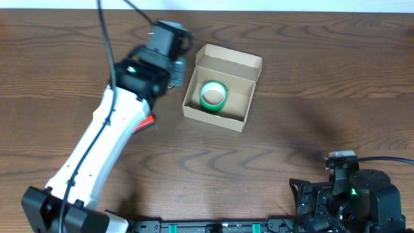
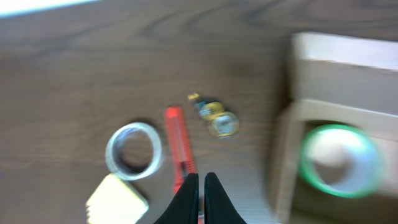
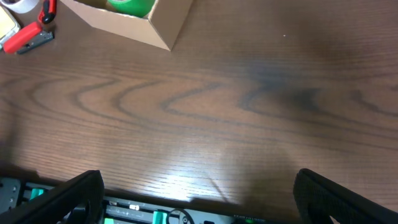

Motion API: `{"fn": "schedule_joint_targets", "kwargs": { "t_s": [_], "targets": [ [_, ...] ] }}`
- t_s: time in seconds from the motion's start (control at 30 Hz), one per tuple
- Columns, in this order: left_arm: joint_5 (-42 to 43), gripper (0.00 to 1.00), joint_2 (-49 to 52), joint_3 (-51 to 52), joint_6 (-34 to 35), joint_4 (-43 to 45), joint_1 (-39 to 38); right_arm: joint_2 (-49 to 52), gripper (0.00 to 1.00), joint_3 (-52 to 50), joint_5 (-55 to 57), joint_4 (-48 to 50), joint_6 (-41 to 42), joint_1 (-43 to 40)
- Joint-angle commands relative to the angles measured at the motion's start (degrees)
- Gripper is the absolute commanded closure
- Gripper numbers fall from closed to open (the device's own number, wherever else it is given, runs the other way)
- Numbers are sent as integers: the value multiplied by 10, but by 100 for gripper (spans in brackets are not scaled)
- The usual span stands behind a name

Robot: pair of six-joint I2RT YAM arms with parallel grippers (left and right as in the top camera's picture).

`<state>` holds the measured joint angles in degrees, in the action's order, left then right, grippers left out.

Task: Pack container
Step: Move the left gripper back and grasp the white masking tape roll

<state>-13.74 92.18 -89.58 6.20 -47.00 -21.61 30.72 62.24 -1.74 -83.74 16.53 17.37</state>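
So the big wood table [image 1: 310, 97] is mostly bare grain. The left arm [image 1: 110, 136] stretches from the 7 o'clock corner up toward 11, wrist tipped down. The left gripper [image 2: 201, 178] is pinched fully closed on nothing I can see, hanging over the loose bits off the box's 9 o'clock side. The box [image 1: 228, 61] sits a bit toward 12 o'clock from the table's middle, flap lid standing open at its far edge, with one green tape roll [image 1: 213, 95] lying flat inside. My guess is it's light, thin cardboard: stiff enough to nudge, but it'll skid on that smooth wood and dent if squeezed. I'd pinch a side wall at the rim, not the floppy flap. The right arm [image 1: 356, 194] is parked at 5 o'clock, right gripper [image 3: 199, 177] spread as wide as it goes, empty, well apart from the box. Small stuff, seen from the left wrist: a clear tape roll [image 2: 133, 151] at the fingertips' 10 o'clock, a yellow block [image 2: 117, 200] at 9, a red cutter [image 2: 179, 146] just beside the tips at 11, and a blurry gold trinket [image 2: 217, 121] at 1.
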Motion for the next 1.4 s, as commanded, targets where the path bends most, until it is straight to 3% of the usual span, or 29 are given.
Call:
{"fn": "schedule_joint_targets", "kwargs": {
  "t_s": [0.0, 0.2, 0.4, 0.53, 1.03, 1.37],
  "targets": [
    [37, 94, 10, 27, -8, -2, 62, -1, 1, 0, -2, -1, 6, -7],
    [138, 92, 23, 119, -69, 70, 170, -1, 1, 0, -2, 0, 6, -7],
    [183, 55, 43, 180, -107, 140, 212, -1, 1, 0, -2, -1, 6, -7],
    [183, 48, 71, 187, -139, 155, 210, -1, 1, 0, -2, -1, 6, -7],
    [178, 49, 184, 187, -140, 210, 209, -1, 1, 0, -2, 0, 6, -7],
    [176, 60, 215, 187, -139, 227, 209, -1, 1, 0, -2, 0, 6, -7]
  ]
}}
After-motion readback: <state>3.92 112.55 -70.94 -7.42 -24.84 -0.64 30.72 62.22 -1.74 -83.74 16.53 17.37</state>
